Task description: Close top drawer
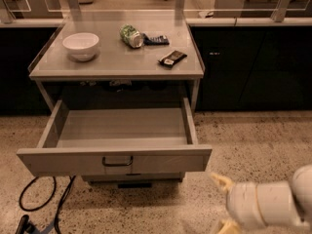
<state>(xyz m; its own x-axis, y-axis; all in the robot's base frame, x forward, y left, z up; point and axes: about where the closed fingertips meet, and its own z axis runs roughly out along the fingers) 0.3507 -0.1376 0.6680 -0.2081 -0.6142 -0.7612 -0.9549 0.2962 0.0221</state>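
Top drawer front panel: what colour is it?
Grey top drawer, camera view; gripper at bottom right.

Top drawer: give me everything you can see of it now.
The top drawer is a wide, shallow grey tray, metal by its look, pulled far out from under the table top. Its inside looks empty. The flat front panel carries a small dark bail handle at its centre. Nothing touches it; the pincer is low to its right, apart from the front corner.

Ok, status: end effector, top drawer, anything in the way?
End effector open, low right, touching nothing. Top drawer pulled out, nothing inside. No obstruction seen.
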